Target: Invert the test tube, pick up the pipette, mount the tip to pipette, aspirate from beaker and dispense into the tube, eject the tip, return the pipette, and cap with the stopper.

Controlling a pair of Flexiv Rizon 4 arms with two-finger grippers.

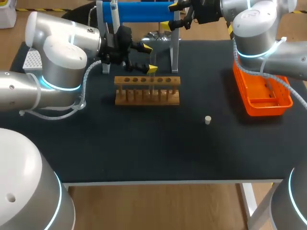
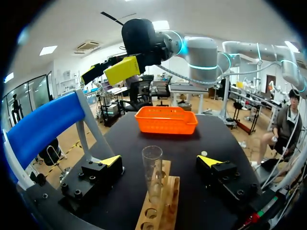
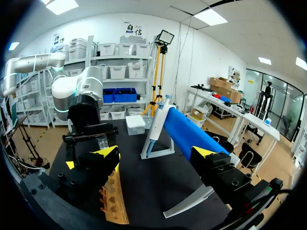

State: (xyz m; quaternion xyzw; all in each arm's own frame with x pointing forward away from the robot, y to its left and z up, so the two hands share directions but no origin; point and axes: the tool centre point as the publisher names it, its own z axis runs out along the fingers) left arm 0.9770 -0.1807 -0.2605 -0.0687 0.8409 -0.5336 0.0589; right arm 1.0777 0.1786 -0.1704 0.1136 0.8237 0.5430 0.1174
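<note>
A clear test tube [image 2: 152, 175] stands upright in the wooden rack [image 1: 147, 96], rim up. My left gripper [image 2: 160, 162] is open around the tube's top, one finger on each side with a gap. In the head view that gripper [image 1: 149, 58] hovers just behind the rack. My right gripper [image 1: 169, 16] is open at the back of the table, in front of the blue-topped pipette stand [image 1: 144, 12]. The pipette [image 3: 158, 125] hangs on the stand, ahead of the right gripper [image 3: 155, 152]. A small pale stopper [image 1: 207, 120] lies on the black mat, right of the rack.
An orange basket [image 1: 261, 93] sits at the right edge of the table, under my right arm. A white tip box [image 1: 32, 60] stands at the back left. The rack has several holes in a row.
</note>
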